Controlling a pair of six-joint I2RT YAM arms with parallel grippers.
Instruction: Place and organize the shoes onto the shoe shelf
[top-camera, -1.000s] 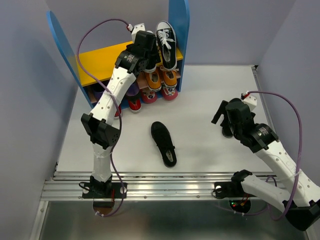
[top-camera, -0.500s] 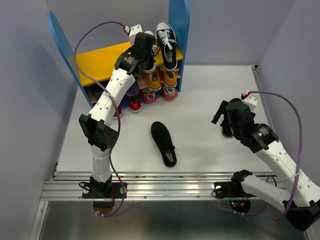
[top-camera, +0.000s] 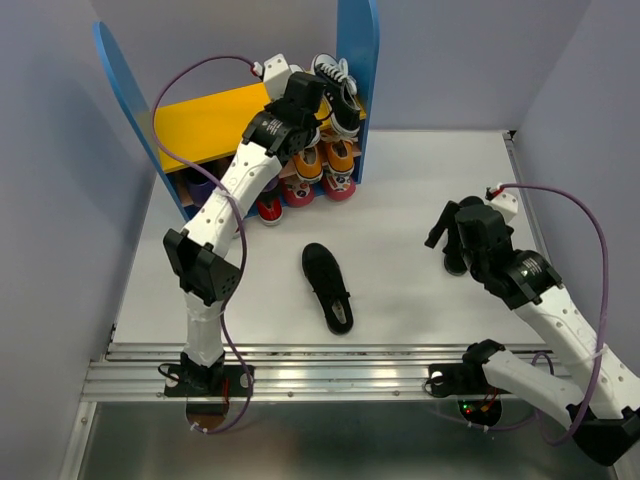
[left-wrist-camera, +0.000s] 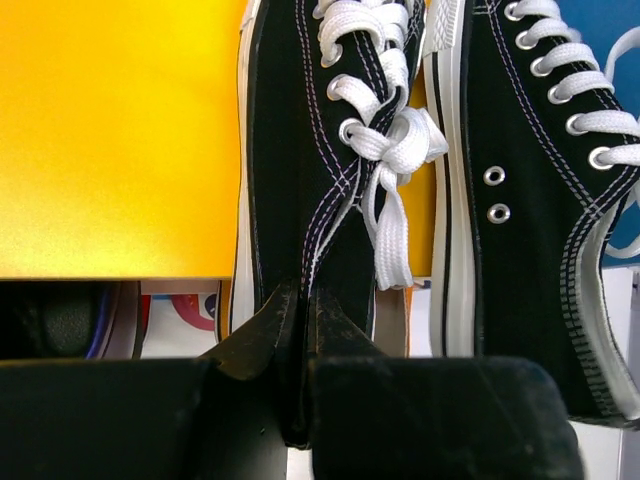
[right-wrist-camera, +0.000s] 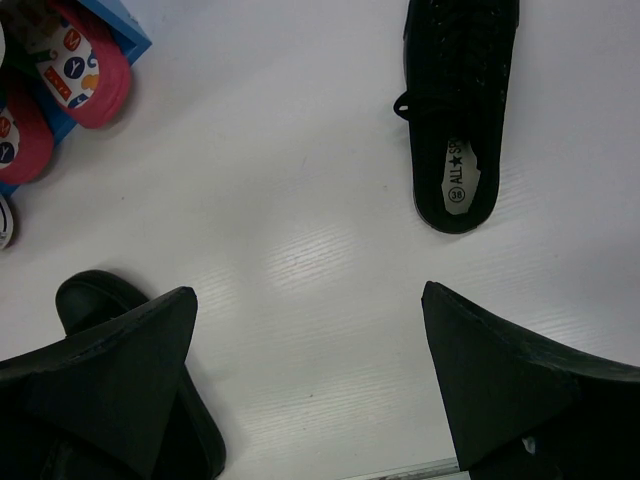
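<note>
On the shoe shelf (top-camera: 357, 60), two black canvas sneakers (top-camera: 341, 93) lie side by side at the right end of the yellow top board (top-camera: 205, 122). My left gripper (left-wrist-camera: 301, 318) is shut on the heel rim of the left sneaker (left-wrist-camera: 300, 150); the other sneaker (left-wrist-camera: 520, 200) lies beside it. Orange sneakers (top-camera: 325, 160) stand on the lower board. One black slip-on (top-camera: 327, 287) lies mid-table. My right gripper (right-wrist-camera: 308, 298) hangs open over bare table, with a second slip-on (right-wrist-camera: 95, 300) partly under its left finger (right-wrist-camera: 120, 380).
Red and pink children's shoes (top-camera: 283, 197) sit on the shelf's bottom tier, below the orange sneakers. The left blue side panel (top-camera: 125, 95) stands tall beside the left arm. A metal rail (top-camera: 320, 365) runs along the table's near edge.
My left gripper has closed on the sneaker's heel and shifted right and to the front along the top board. The sneakers now lie more tilted. The right arm has hardly moved.
</note>
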